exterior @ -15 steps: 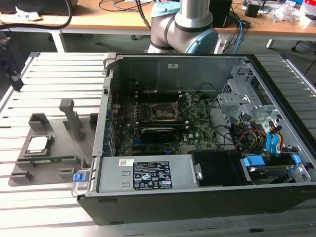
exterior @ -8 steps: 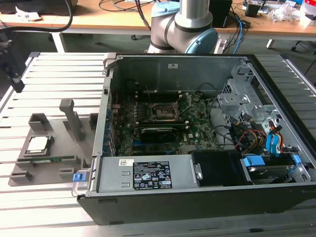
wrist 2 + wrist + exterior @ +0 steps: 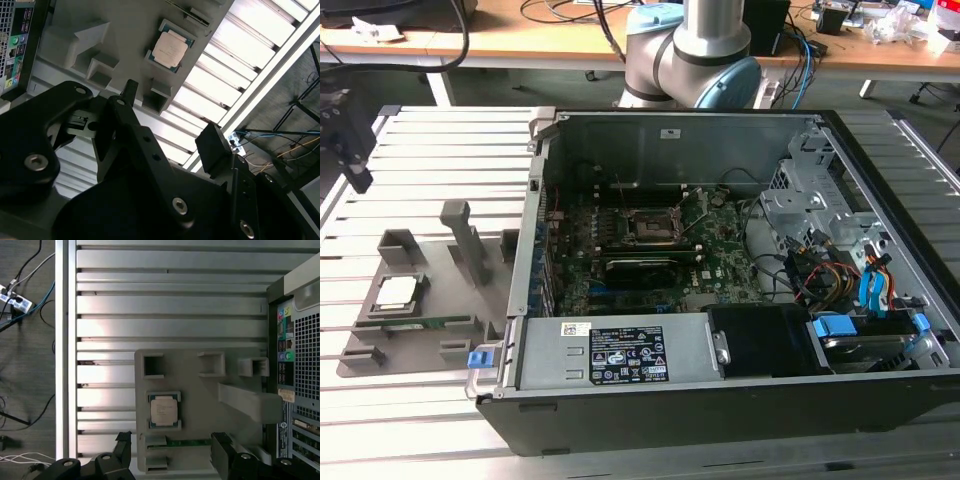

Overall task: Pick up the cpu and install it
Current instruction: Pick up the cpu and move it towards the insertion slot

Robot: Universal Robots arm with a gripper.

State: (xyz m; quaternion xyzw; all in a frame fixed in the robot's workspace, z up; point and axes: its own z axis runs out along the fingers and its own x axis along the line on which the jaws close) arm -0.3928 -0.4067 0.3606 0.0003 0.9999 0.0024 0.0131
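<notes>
Two gripper fingers [image 3: 124, 442] show in the first wrist view, standing wide apart with nothing between them. The gripper [image 3: 172, 441] hangs above the grey holder plate [image 3: 200, 400] and does not touch it. I see the cpu [image 3: 164, 410] lying flat in a square framed pocket of that plate. It is a small square chip with a silvery-white lid and a thin darker rim. A green memory stick [image 3: 187, 443] lies in a slot of the plate just beside that pocket.

In the second wrist view the cpu [image 3: 171, 47] looks paler, with teal at its corners, well apart from the spread fingers [image 3: 215, 145].

In the exterior view the cpu [image 3: 398, 292] sits in the plate [image 3: 445, 300]. The lidless computer case [image 3: 720, 400] stands just beside the plate, with a dark socket frame [image 3: 650, 228] on its board.
</notes>
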